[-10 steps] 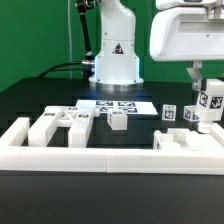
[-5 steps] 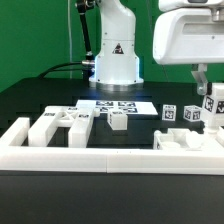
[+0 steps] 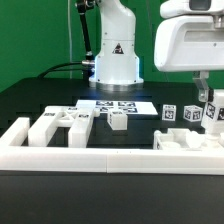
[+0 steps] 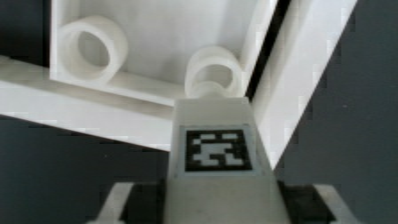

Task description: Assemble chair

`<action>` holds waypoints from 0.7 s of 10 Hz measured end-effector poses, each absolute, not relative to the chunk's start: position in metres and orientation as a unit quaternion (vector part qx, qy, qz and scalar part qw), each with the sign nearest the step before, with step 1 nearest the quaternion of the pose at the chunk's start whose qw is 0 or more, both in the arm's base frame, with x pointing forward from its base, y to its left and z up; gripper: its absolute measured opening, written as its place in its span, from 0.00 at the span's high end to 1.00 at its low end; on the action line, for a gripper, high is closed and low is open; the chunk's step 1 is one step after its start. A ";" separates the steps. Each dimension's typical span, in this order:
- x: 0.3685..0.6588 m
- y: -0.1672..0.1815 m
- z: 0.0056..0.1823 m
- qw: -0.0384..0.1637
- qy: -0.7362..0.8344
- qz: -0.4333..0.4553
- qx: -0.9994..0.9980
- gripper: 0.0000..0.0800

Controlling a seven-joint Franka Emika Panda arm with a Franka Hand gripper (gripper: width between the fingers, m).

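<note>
pincer [image 4: 214,205] clamped on a tagged bar [image 3: 213,108]

it held the bar above the holed panel [image 4: 107,95] at the exterior view's right. insertion step, i reckon; next it needed centring over a socket [image 4: 215,70], then straight down.

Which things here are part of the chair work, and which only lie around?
Job: white square plastic bar with tag, held in the gripper; white plastic panel with round holes; small white plastic block.
Lying about: flat white marker board; long low white border rail.
</note>
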State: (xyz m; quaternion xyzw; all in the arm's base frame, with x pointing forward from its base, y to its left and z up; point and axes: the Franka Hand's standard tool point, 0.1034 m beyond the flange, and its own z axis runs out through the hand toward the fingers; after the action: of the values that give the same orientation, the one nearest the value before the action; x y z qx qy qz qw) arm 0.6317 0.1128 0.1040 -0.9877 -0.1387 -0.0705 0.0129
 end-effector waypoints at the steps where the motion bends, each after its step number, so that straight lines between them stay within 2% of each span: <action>1: 0.631 0.113 0.103 0.013 -0.139 -0.070 -0.988 0.63; 7: 0.625 0.115 0.094 0.013 -0.140 -0.062 -0.988 0.63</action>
State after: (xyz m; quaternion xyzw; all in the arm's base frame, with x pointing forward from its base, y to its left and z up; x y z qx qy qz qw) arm 0.6247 0.1155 0.0941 -0.9881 -0.1402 -0.0621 0.0131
